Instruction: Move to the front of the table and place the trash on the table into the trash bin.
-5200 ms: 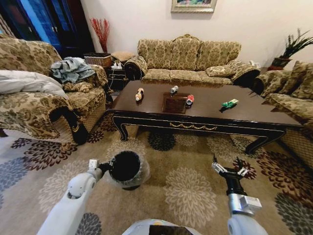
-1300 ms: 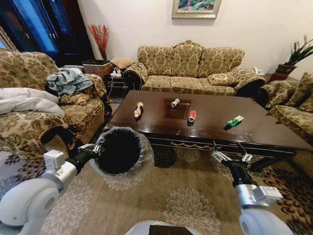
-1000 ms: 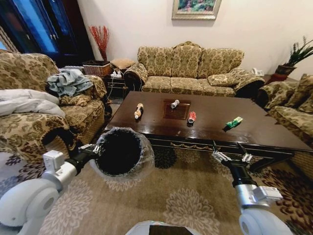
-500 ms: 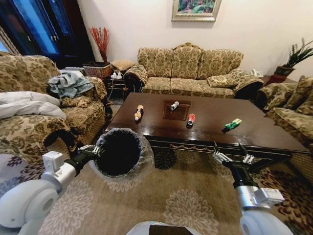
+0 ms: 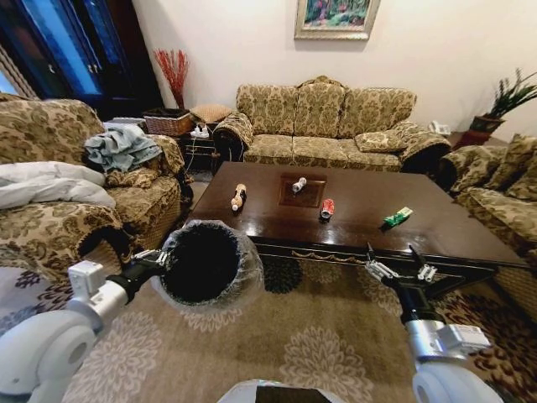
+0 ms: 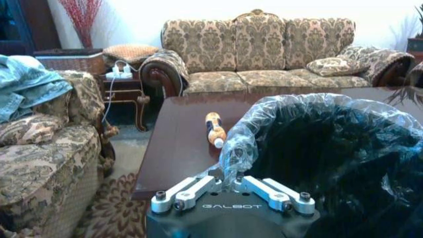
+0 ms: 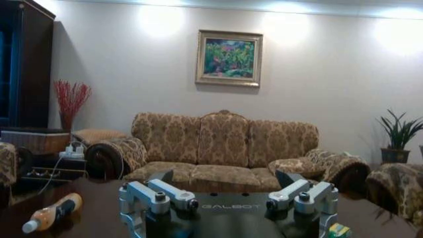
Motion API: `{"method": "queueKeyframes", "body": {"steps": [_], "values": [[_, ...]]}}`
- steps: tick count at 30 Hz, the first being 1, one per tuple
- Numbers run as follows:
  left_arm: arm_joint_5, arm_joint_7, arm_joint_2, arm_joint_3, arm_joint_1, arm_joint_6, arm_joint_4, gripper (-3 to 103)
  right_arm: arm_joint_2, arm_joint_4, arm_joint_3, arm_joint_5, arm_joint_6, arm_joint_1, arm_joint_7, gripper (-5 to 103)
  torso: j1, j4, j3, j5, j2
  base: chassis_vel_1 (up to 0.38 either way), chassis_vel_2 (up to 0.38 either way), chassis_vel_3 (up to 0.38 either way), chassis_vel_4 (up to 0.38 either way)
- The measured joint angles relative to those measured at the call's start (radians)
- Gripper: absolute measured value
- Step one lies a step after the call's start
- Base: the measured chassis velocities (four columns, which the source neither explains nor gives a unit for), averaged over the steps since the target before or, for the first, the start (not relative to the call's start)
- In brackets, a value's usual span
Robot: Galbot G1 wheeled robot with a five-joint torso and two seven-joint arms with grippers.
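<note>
The dark glossy table [image 5: 361, 239] stands just ahead of me. The trash lies on it: a tan bottle [image 5: 238, 196] at the left, a silver can [image 5: 299, 184] by the centre inlay, a red can [image 5: 327, 207] and a green wrapper [image 5: 397, 217] to the right. My left gripper [image 5: 162, 257] is shut on the rim of the black, bag-lined trash bin [image 5: 204, 263] and holds it off the carpet, before the table's left corner. In the left wrist view the gripper [image 6: 228, 174] pinches the bag-covered rim of the bin [image 6: 330, 148], with the bottle [image 6: 213, 130] beyond. My right gripper [image 5: 400, 270] hangs open before the table's front edge, its jaws wide and empty [image 7: 225, 191].
A patterned sofa [image 5: 323, 117] stands behind the table. An armchair [image 5: 75, 210] with clothes on it flanks the left, another chair [image 5: 503, 201] the right. A wicker basket [image 5: 172, 123] sits on a side table at the back left. Flowered carpet [image 5: 319, 336] lies between me and the table.
Since the oldest frame the left gripper has lifted the bin off the carpet and the table has come lower in the view. Over the last second the view shifts slightly; the trash has not moved.
</note>
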Motion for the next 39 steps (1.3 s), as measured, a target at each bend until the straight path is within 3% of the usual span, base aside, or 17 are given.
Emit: {"method": "queueKeyframes", "body": {"steps": [27,39], "values": [[0.007,-0.001,-0.020,0.029,-0.008,-0.016,0.000,3,0.009,0.011,0.006,-0.010,-0.001,-0.013,0.004,100,0.051,0.0000,0.069,0.0000,0.121,0.000,0.000,0.000,0.000],[0.010,-0.040,-0.048,0.037,0.009,-0.027,0.000,3,0.005,-0.001,0.003,-0.007,-0.003,-0.007,0.003,100,0.074,0.0000,0.100,0.0000,0.174,-0.074,0.070,0.081,-0.075]]}}
